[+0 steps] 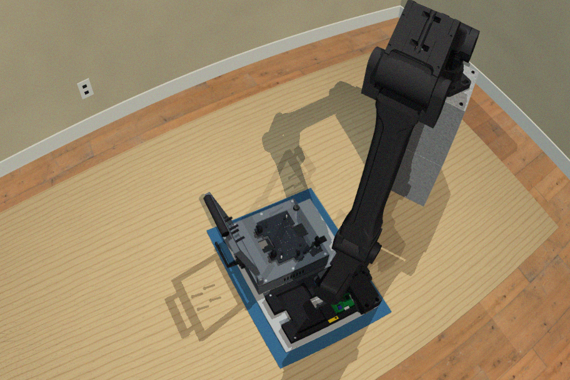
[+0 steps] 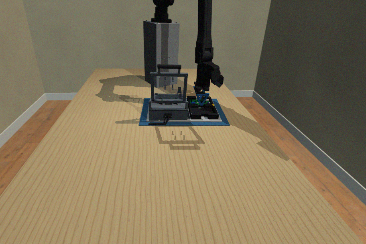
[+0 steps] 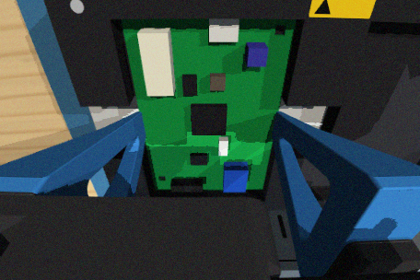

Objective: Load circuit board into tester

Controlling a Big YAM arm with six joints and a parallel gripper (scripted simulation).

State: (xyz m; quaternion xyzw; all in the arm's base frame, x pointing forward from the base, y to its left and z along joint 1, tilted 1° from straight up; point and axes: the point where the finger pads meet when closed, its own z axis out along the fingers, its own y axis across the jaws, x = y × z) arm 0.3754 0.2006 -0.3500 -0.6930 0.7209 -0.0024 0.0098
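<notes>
In the top view, the tester (image 1: 294, 274) (image 2: 156, 114) is standing beside the tray (image 1: 301, 327) (image 2: 206, 115) (image 3: 193, 2), its lid (image 1: 246, 261) (image 2: 152, 87) standing open. In the exterior view, the gripper (image 1: 334, 299) (image 2: 202, 102) (image 3: 208, 121) is reaching down into the tray. In the wrist view, the circuit board (image 1: 344, 304) (image 2: 193, 102) (image 3: 170, 123) is lying face up in its pocket, the jaws standing wide at its long edges; whether they are gripping, this inspector cannot tell.

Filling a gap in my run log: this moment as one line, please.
board: in tray, face up | hand: fingers at its long edges, grip unconfirmed | tester: no board | lid: open
</notes>
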